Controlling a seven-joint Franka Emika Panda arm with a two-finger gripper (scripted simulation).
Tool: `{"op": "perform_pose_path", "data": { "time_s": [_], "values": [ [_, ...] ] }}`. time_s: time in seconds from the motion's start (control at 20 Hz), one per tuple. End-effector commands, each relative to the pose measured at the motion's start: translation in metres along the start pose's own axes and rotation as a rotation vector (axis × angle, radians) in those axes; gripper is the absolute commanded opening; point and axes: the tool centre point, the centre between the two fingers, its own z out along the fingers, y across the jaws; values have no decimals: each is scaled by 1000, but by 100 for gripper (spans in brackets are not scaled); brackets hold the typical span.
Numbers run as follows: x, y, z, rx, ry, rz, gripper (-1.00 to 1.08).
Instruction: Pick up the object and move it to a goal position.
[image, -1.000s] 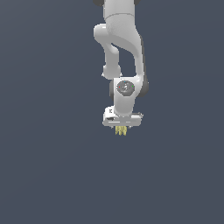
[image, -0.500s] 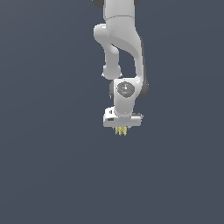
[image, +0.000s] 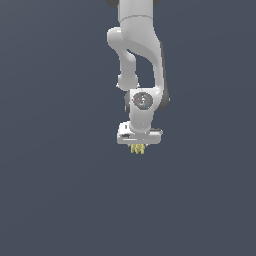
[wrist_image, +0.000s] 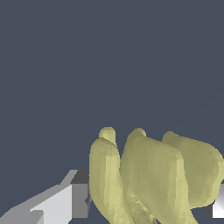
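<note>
A small bunch of dull yellow bananas (image: 137, 149) hangs just under my white gripper (image: 138, 146) in the middle of the exterior view, above the dark grey floor. In the wrist view the bananas (wrist_image: 153, 175) fill the space between my two fingers (wrist_image: 72, 199), which press on them from both sides. The gripper is shut on the bunch. Only the banana tips show below the hand in the exterior view.
A plain dark grey surface (image: 55, 200) lies all around. No goal marker or other object shows in either view.
The arm has stayed almost in place with the bananas still in the gripper.
</note>
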Motion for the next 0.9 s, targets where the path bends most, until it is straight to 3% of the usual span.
{"op": "perform_pose_path", "data": {
  "time_s": [0.0, 0.4, 0.85],
  "values": [
    [-1, 4, -6, 0, 1, 0, -100],
    [-12, 26, -46, 0, 1, 0, -100],
    [-34, 72, -127, 1, 1, 1, -100]
  ]
}}
